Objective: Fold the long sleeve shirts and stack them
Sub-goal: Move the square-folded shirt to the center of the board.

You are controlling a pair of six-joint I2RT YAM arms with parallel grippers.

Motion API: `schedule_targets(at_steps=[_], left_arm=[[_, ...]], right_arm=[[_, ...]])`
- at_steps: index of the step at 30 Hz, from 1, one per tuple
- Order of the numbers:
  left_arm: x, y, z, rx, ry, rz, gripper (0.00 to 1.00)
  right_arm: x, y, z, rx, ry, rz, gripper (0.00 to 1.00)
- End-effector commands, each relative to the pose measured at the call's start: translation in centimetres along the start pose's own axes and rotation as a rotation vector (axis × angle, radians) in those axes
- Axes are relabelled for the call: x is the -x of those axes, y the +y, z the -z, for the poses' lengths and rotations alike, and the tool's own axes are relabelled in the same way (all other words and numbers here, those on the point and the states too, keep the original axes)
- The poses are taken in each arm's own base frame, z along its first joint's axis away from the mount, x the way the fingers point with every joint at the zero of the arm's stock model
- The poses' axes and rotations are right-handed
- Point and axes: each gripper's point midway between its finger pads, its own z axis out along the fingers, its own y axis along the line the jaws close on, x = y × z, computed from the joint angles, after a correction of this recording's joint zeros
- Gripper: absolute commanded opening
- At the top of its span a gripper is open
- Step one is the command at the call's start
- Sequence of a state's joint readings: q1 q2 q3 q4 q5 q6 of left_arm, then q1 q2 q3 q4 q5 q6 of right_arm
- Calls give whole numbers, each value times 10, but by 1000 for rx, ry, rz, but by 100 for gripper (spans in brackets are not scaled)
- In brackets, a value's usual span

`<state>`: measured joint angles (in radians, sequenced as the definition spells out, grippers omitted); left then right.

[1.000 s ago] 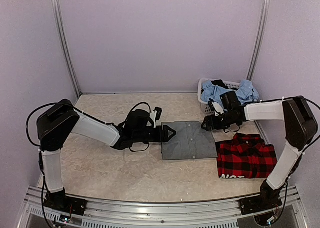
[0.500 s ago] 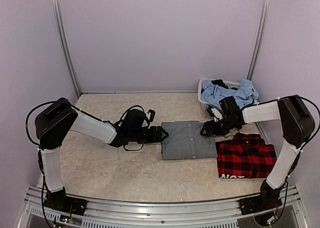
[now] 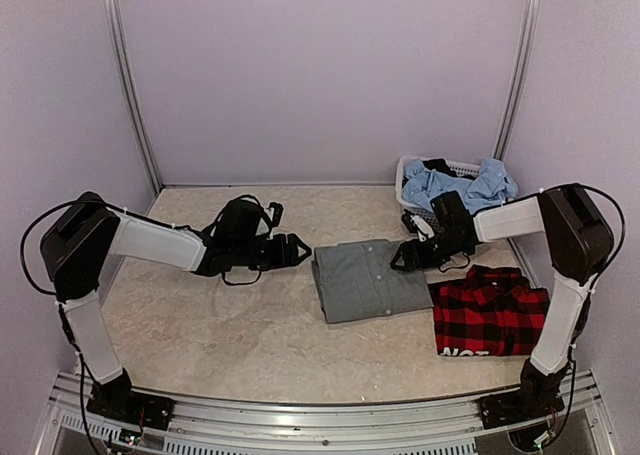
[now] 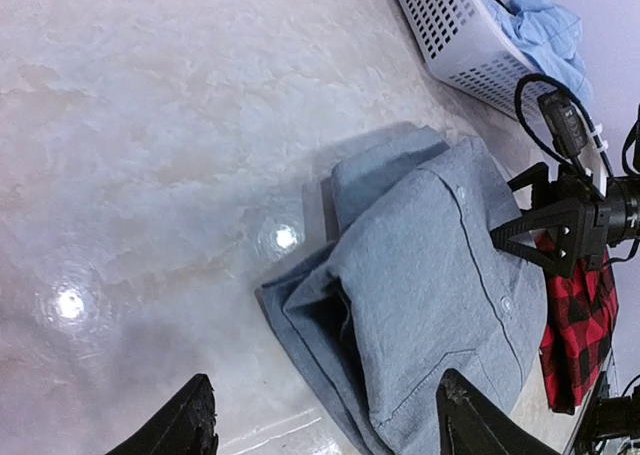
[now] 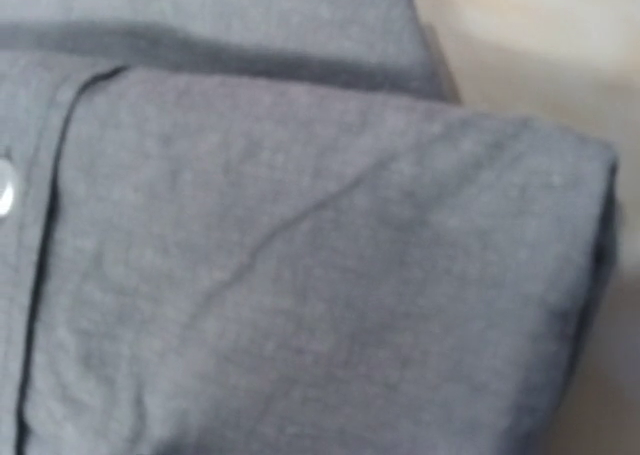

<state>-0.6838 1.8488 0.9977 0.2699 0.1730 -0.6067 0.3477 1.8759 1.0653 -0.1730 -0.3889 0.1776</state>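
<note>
Shirts on the pale marbled tabletop [image 3: 220, 325]: two. One plain grey collared button-up shirt [image 3: 368, 280], folded into a compact rectangle, button placket up, lying slightly askew near the middle. One red-and-black plaid flannel shirt [image 3: 490, 317], likewise folded, just right of the grey shirt and a little nearer the arm bases, edges touching or nearly so. White lettering at its near edge, partly cut off. Not stacked, side by side.

Baskets: one white perforated plastic basket [image 3: 404, 197], behind the grey shirt and to its right, holding crumpled light blue clothing [image 3: 455, 185] with something dark on top. Pieces inside impossible to count.

Tools: two. Left tool [image 3: 298, 247] to the left of the grey shirt and apart from it, low over the tabletop, fingers spread wide with nothing between them. Right tool [image 3: 397, 259] at the grey shirt's right edge, near its far corner, fingers apart, no cloth visibly pinched. From the right wrist, grey cloth filling most of the view, pale tabletop at the right: one folded edge, one white button at the left, own fingers out of sight.
</note>
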Motion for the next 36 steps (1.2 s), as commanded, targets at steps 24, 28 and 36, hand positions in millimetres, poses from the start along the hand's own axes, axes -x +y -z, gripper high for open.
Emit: schedule_targets(at_steps=[24, 28, 36], left_arm=[[-42, 13, 58, -249, 280, -8, 77], [-49, 19, 46, -251, 322, 0, 77], [-56, 34, 23, -232, 366, 12, 79]], right_arm=[[27, 149, -18, 241, 0, 544, 72], [23, 147, 0, 207, 5, 442, 72], [-48, 144, 20, 177, 76, 193, 69]])
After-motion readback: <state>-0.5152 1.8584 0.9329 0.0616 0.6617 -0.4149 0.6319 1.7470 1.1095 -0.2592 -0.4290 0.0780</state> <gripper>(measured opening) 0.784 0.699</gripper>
